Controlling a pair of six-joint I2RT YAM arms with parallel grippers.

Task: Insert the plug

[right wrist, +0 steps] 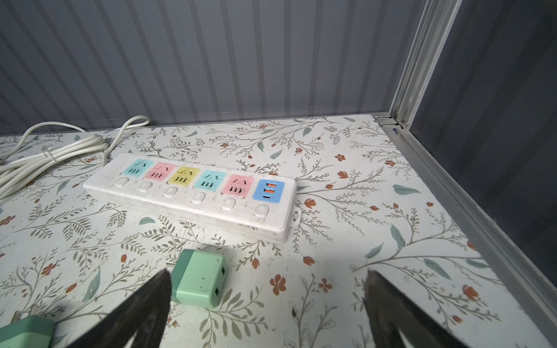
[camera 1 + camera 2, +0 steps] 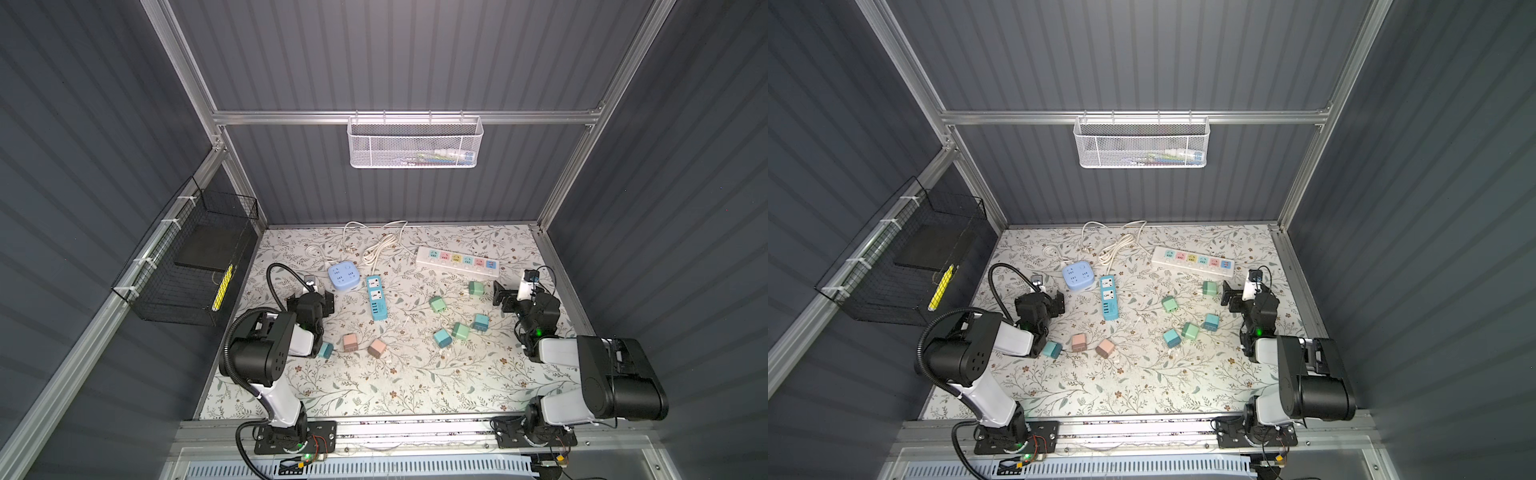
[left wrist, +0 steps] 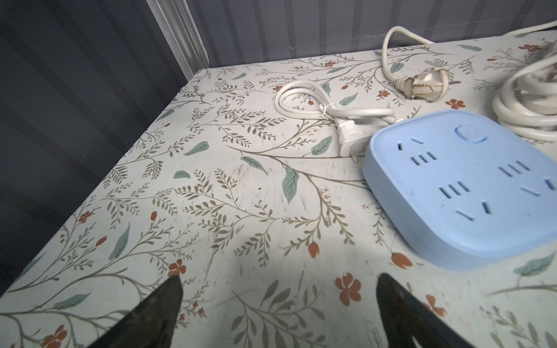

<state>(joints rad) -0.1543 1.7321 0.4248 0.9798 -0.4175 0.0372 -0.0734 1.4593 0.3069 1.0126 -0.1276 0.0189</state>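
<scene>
Several cube plugs lie loose on the floral table [image 2: 374,386]: two pink ones [image 2: 351,342] [image 2: 377,348], a teal one [image 2: 325,350] by my left arm, and green and teal ones at the right [image 2: 460,331]. A white power strip [image 2: 457,262] [image 1: 193,192] with coloured sockets lies at the back right. A blue square socket [image 2: 343,276] [image 3: 461,186] and a narrow blue strip [image 2: 376,299] lie left of centre. My left gripper [image 2: 311,296] [image 3: 279,277] is open and empty beside the blue square socket. My right gripper [image 2: 509,293] [image 1: 268,272] is open, with a green plug [image 1: 200,281] [image 2: 476,288] just outside one finger.
Coiled white cables [image 2: 378,249] [image 3: 331,111] lie along the back of the table. A black wire basket [image 2: 187,270] hangs on the left wall and a white mesh basket [image 2: 415,141] on the back wall. The aluminium frame [image 1: 470,195] borders the table's right side.
</scene>
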